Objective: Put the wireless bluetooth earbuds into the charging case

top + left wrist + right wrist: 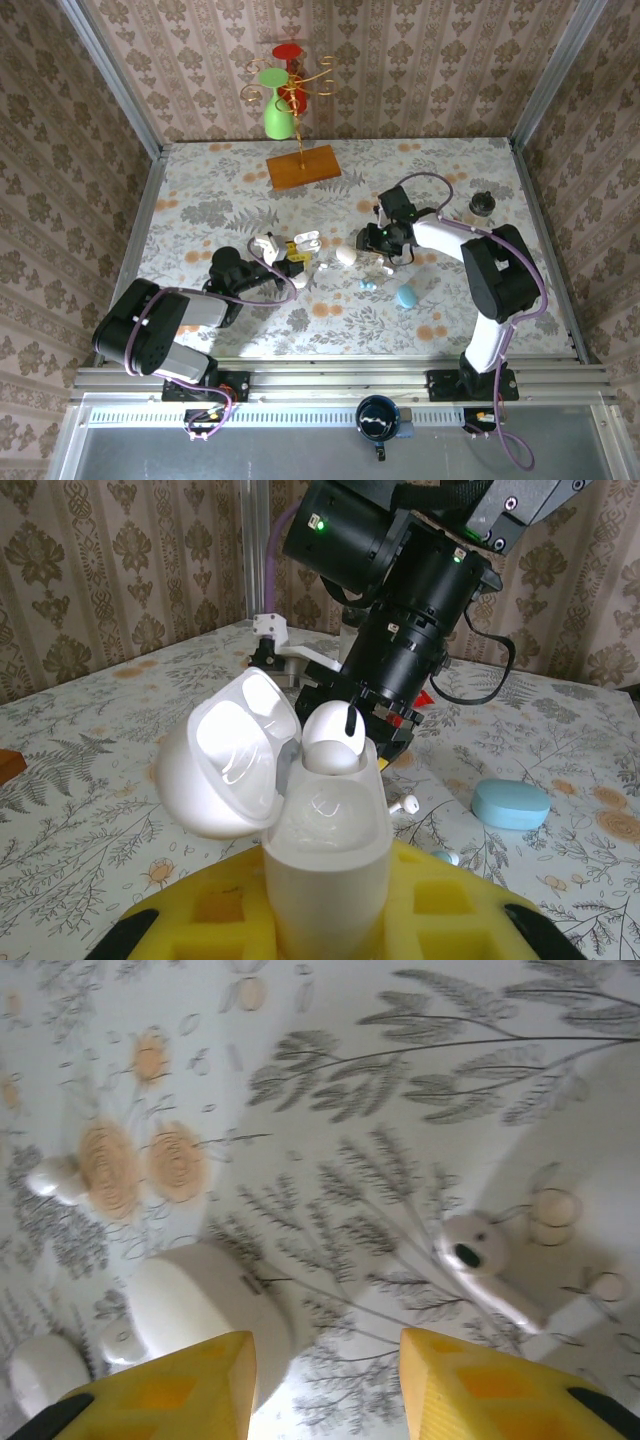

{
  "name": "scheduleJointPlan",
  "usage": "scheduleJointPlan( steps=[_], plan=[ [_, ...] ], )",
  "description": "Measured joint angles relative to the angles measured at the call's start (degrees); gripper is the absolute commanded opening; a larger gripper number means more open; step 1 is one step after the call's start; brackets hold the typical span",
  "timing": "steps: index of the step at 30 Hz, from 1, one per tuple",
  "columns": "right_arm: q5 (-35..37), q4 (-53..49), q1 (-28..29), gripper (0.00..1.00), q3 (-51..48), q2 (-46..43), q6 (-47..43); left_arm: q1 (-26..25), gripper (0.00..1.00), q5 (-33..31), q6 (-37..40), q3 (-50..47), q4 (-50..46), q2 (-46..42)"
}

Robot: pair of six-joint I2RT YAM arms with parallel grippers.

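Left wrist: left gripper (325, 910) clamped on open white case (325, 830), w/ one bud (332, 742) sitting in it.
Right wrist: right gripper (325, 1360) spread, empty, near loose white bud (475, 1250).
Top: blue buds (368, 285) lie outside blue case (406, 296).
Maybe halfway.

No text, brand, number or sign can be read anywhere. A small dark mark (250, 1282) sits on the white case (205, 1305) lying on the tabletop. It is too blurred to make out.
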Motion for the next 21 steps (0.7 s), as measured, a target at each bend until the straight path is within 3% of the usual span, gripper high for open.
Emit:
scheduleJointPlan(
  steps=[10, 21],
  plan=[
    [9.9, -6.34, 0.26, 0.45, 0.7, -3.43, -1.62, 0.0, 0.0, -0.02, 0.0, 0.0, 0.0, 0.0],
    [9.27, -8.24, 1.4, 0.46, 0.35, 0.61, -2.8, 0.0, 0.0, 0.02, 0.0, 0.0, 0.0, 0.0]
  ],
)
